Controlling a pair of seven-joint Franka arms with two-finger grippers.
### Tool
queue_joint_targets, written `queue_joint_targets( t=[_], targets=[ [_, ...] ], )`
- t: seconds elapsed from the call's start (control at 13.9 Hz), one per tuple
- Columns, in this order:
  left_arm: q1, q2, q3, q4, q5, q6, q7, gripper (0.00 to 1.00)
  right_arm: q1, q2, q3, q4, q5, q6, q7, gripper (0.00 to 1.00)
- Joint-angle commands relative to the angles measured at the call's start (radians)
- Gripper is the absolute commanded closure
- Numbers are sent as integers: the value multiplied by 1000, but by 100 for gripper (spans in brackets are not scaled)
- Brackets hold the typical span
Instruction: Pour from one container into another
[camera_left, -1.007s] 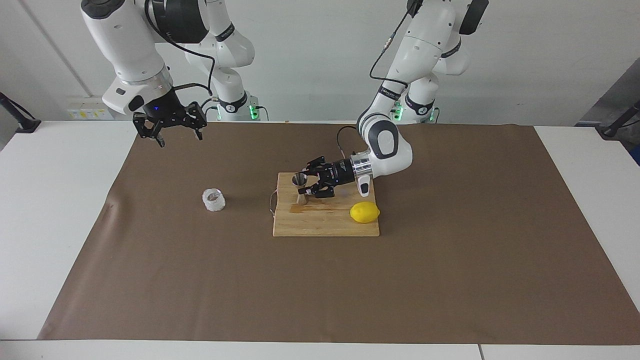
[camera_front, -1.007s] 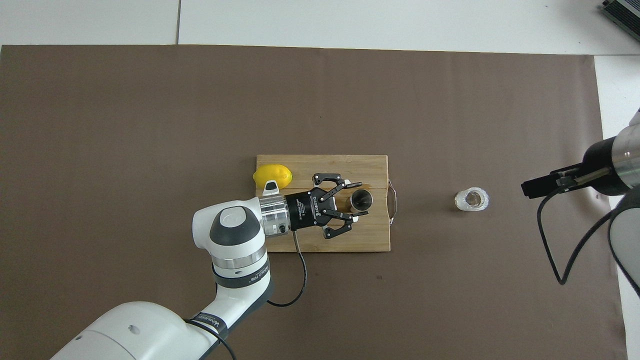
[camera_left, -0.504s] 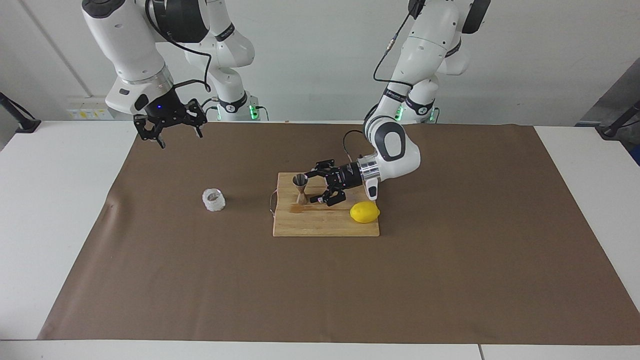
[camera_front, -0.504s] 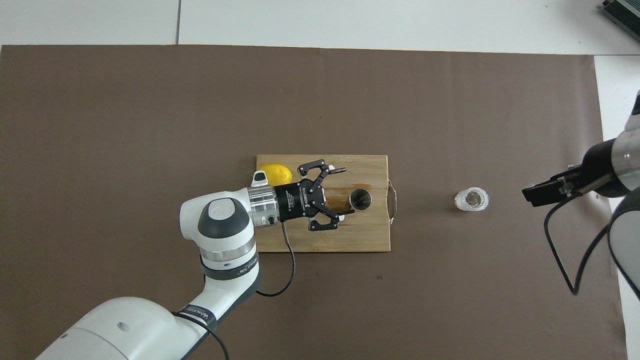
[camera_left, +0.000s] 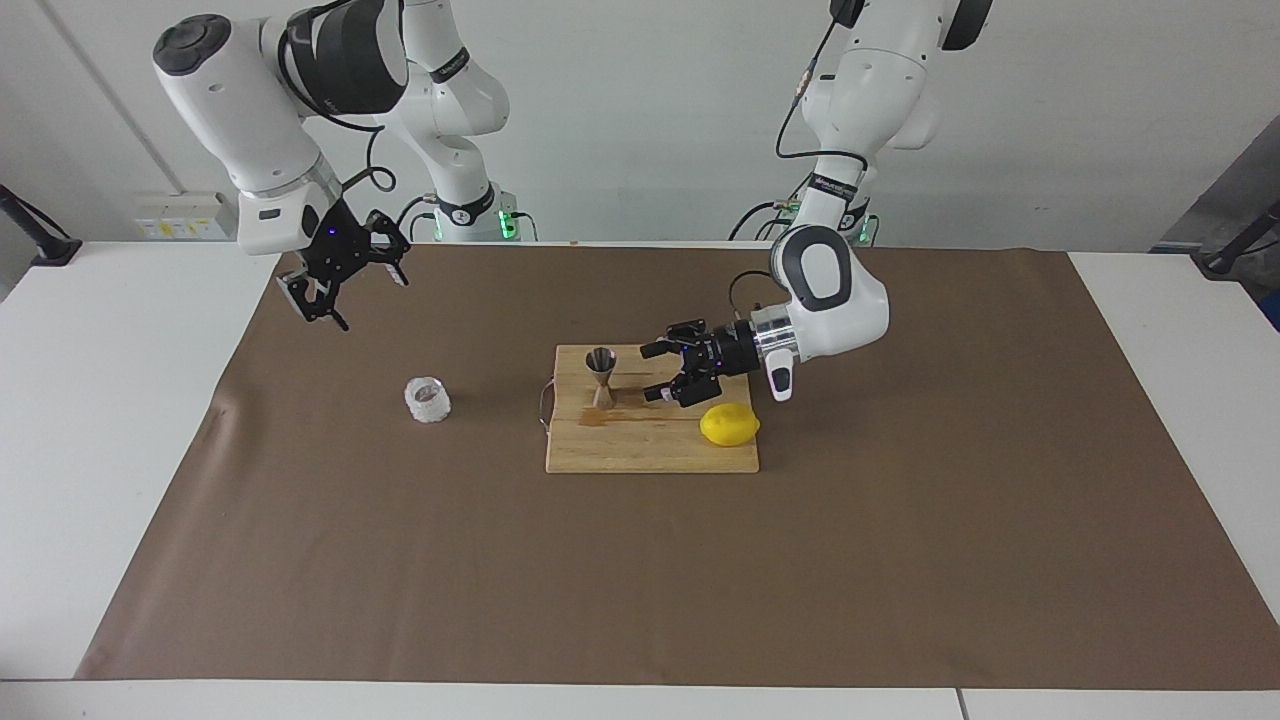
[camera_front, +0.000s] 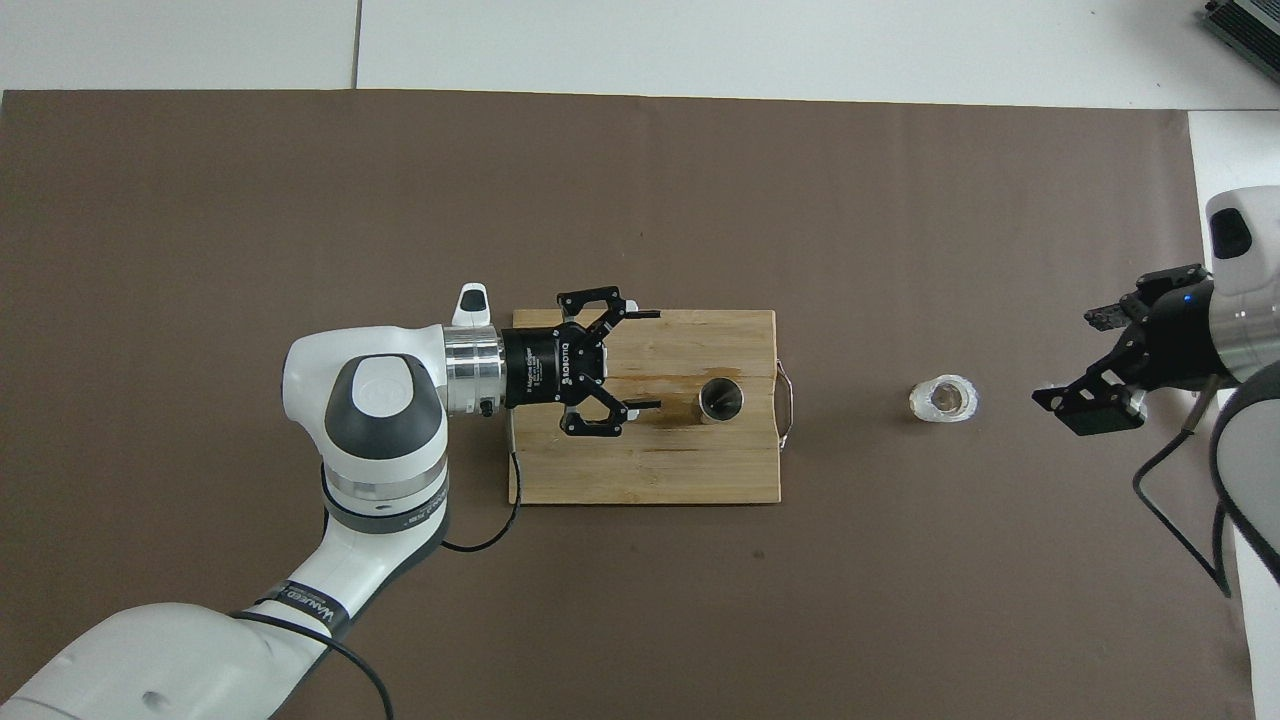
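The steel jigger (camera_left: 601, 377) (camera_front: 720, 399) stands upright on the wooden board (camera_left: 640, 450) (camera_front: 740, 460), at the board's end toward the right arm. My left gripper (camera_left: 650, 373) (camera_front: 652, 360) is open and empty, level over the board, a short gap away from the jigger. The squat textured glass cup (camera_left: 427, 399) (camera_front: 943, 398) sits on the brown mat, off the board toward the right arm's end. My right gripper (camera_left: 345, 290) (camera_front: 1075, 360) hangs open in the air over the mat, apart from the glass.
A yellow lemon (camera_left: 729, 425) lies on the board's end toward the left arm, under my left wrist. A damp streak (camera_left: 592, 418) marks the board by the jigger. A wire handle (camera_front: 787, 404) sticks out of the board toward the glass.
My left gripper opened off the jigger and drew back along the board toward the lemon. My right gripper turned and dipped a little toward the glass. Jigger and glass stayed put.
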Motion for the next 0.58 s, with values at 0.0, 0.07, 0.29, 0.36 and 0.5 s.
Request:
queue_joint_targets(
  t=[0.0, 0.07, 0.29, 0.36, 0.5],
  targets=[
    [45, -68, 2, -14, 193, -39, -9, 0, -56, -22, 1, -105, 119, 76, -267, 0],
    [65, -73, 2, 4, 303, -62, -9, 0, -72, -10, 1, -118, 146, 87, -357, 0],
    [96, -80, 2, 55, 573, -95, -9, 0, -112, 19, 3, -173, 232, 86, -548, 0],
    [106, -82, 7, 62, 636, -97, -8, 0, -128, 42, 1, -185, 269, 89, -627, 0],
    [108, -87, 8, 85, 757, -85, -2, 0, -155, 90, 1, -193, 323, 101, -746, 0]
  ],
)
